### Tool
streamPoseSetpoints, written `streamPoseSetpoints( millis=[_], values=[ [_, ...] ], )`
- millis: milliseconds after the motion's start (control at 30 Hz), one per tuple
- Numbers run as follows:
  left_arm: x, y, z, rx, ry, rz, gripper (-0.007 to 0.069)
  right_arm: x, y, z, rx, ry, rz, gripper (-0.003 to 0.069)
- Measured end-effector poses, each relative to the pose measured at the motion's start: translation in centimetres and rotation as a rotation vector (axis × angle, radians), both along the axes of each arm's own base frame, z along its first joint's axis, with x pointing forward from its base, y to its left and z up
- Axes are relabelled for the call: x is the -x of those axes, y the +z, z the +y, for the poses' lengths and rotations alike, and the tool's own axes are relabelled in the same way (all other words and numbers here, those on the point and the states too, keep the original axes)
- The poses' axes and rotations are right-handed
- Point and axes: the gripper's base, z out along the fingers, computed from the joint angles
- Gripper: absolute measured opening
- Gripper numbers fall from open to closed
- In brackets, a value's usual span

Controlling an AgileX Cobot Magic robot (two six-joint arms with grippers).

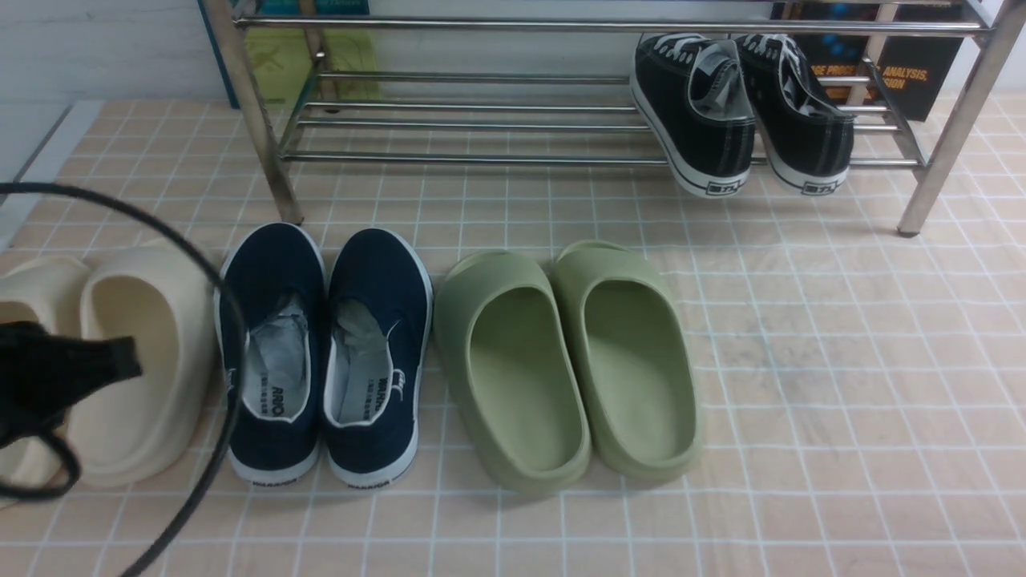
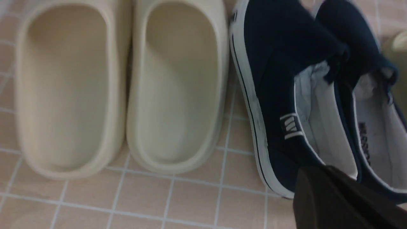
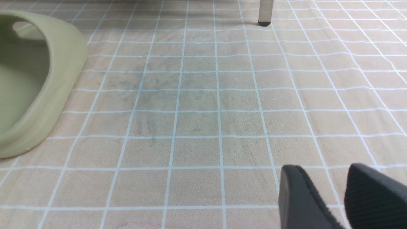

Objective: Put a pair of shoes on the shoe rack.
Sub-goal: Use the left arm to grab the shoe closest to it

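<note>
The pair of shoes, two navy slip-ons with white soles, stands side by side on the tiled floor in front of the rack: left shoe point(image 1: 272, 353), right shoe point(image 1: 373, 353). They also show in the left wrist view point(image 2: 279, 95). The chrome shoe rack point(image 1: 481, 158) stands at the back. My left gripper point(image 1: 112, 361) hovers at the far left over the cream slides, just left of the navy shoes; in the left wrist view it point(image 2: 318, 194) is one dark mass over the nearer shoe's heel. My right gripper point(image 3: 327, 178) is open and empty above bare floor.
Two black lace-up sneakers point(image 1: 705, 112) lean on the rack's right end. Olive-green slides point(image 1: 561, 361) stand right of the navy shoes, cream slides point(image 1: 136, 361) to their left. A black cable point(image 1: 228, 320) loops over the cream slides. A rack leg point(image 3: 265, 12) stands ahead of the right gripper.
</note>
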Motion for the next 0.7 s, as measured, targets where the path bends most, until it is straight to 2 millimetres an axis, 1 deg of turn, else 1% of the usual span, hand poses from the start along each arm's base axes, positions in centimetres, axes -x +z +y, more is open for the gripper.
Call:
streamPoseSetpoints(
  millis=[67, 133, 167, 200, 233, 267, 333, 367, 433, 467, 500, 533, 600, 633, 667, 700],
  values=[
    [-2.7, -0.6, -0.5, 0.0, -0.036, 0.129, 0.0052, 0.0, 0.0, 0.0, 0.0, 0.0, 0.0, 0.0237],
    [-4.5, -1.1, -0.9, -0.003, -0.072, 0.213, 0.0107, 0.0, 0.0, 0.0, 0.0, 0.0, 0.0, 0.0237],
    [-6.1, -1.3, -1.2, 0.005, -0.094, 0.267, 0.0168, 0.0, 0.0, 0.0, 0.0, 0.0, 0.001, 0.0237],
    [-6.9, -1.8, -1.3, 0.006, -0.101, 0.303, 0.0207, 0.0, 0.0, 0.0, 0.0, 0.0, 0.001, 0.0237],
    [-7.1, -1.7, -1.4, 0.007, -0.106, 0.309, 0.0217, 0.0, 0.0, 0.0, 0.0, 0.0, 0.001, 0.0237],
    [-8.6, -2.6, -1.6, 0.012, -0.115, 0.37, 0.0295, 0.0, 0.0, 0.0, 0.0, 0.0, 0.001, 0.0237],
    [-10.1, -3.7, -1.8, 0.015, -0.12, 0.43, 0.0372, 0.0, 0.0, 0.0, 0.0, 0.0, 0.001, 0.0237],
    [-10.4, -4.1, -1.9, 0.016, -0.122, 0.442, 0.0388, 0.0, 0.0, 0.0, 0.0, 0.0, 0.001, 0.0237],
    [-11.5, -5.5, -2.5, 0.004, -0.135, 0.476, 0.0416, 0.0, 0.0, 0.0, 0.0, 0.0, 0.001, 0.0237],
    [-11.8, -6.1, -2.9, -0.004, -0.143, 0.488, 0.0413, 0.0, 0.0, 0.0, 0.0, 0.0, 0.001, 0.0238],
    [-11.8, -6.2, -2.9, -0.006, -0.142, 0.489, 0.0412, 0.0, 0.0, 0.0, 0.0, 0.0, 0.001, 0.0238],
    [-12.2, -7.1, -3.8, -0.032, -0.157, 0.495, 0.0392, 0.0, 0.0, 0.0, 0.0, 0.0, 0.001, 0.0238],
    [-12.5, -7.6, -4.5, -0.063, -0.167, 0.491, 0.0356, 0.0, 0.0, 0.0, 0.0, 0.0, 0.001, 0.0238],
    [-12.7, -8.1, -4.9, -0.1, -0.152, 0.482, 0.0303, 0.0, 0.0, 0.0, 0.0, 0.0, 0.001, 0.0238],
    [-12.8, -8.2, -5.0, -0.104, -0.134, 0.48, 0.0285, 0.0, 0.0, 0.0, 0.0, 0.0, 0.001, 0.0238],
    [-13.2, -8.5, -4.9, -0.158, -0.098, 0.459, 0.0196, 0.0, 0.0, 0.0, 0.0, 0.0, 0.001, 0.0238]
  ],
)
